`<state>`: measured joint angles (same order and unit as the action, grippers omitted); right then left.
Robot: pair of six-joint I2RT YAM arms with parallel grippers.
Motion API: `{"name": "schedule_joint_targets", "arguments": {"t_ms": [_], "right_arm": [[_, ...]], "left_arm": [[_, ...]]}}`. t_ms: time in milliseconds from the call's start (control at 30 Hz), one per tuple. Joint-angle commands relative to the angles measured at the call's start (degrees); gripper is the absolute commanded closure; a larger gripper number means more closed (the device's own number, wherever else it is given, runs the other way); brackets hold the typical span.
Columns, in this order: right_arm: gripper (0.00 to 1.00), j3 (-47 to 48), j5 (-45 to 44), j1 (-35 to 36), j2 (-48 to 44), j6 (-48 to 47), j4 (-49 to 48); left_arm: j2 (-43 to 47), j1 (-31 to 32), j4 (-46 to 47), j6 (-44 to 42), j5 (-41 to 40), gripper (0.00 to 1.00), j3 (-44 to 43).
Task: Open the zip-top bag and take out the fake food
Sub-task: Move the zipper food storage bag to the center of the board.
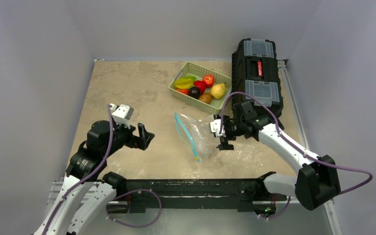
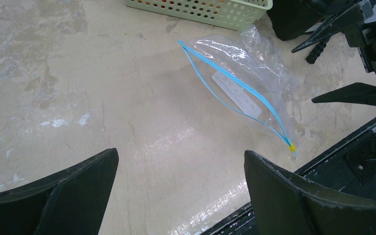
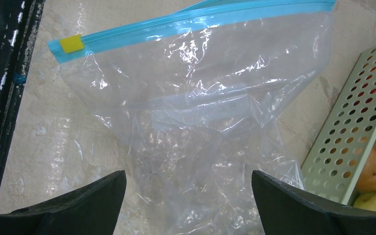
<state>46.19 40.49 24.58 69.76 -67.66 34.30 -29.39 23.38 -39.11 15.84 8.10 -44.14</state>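
Top view, centre of frame: the zip-top bag (image 1: 196,134) lies flat on the table (image 1: 127,88), its teal zip strip (image 1: 186,134) running from upper left down to lower right. In your left wrist view the two halves of that strip bow apart along the middle and meet at a yellow tab (image 2: 291,145) at the lower end. Through the film you see crinkled clear plastic and a pale printed panel.

The fake food (image 1: 199,87) sits in the pale green basket (image 1: 176,90), upper centre, apart from the bag: red, yellow, green, dark and brown pieces, with a pear at the right end. A black toolbox (image 1: 257,73) stands just right of the basket.

Your left gripper (image 1: 144,137) is left of centre, well clear of the bag, fingers spread wide and grasping nothing.

Your right gripper (image 1: 223,134) is at the bag's right edge – fingers also spread wide. In its wrist view they frame the bag's lower end. Whether a fingertip touches the film, you cannot tell.
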Motion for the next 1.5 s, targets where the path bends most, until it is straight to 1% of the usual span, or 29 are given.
{"name": "schedule_joint_targets", "arguments": {"t_ms": [0,267,700,933,1467], "right_arm": [[0.01,0.5,-3.2,2.1,0.6,1.0,-2.6],[0.01,0.7,-6.8,4.8,1.8,0.2,-3.6],[0.01,1.8,-6.9,6.2,4.1,-0.1,-4.0],[0.01,3.3,-6.6,6.5,5.7,-1.5,-2.6],[0.01,2.8,-6.4,6.7,5.8,0.9,-5.2]], "left_arm": [[0.2,-0.3,0.3,-0.7,-0.5,0.0,0.2],[0.2,-0.3,0.2,-0.7,-0.7,0.0,0.2],[0.3,-0.2,0.1,-0.8,-0.7,0.0,0.2],[0.3,-0.3,0.1,-0.9,-0.5,0.0,0.2],[0.5,-0.3,0.1,-1.0,-0.6,0.0,0.2]]}}
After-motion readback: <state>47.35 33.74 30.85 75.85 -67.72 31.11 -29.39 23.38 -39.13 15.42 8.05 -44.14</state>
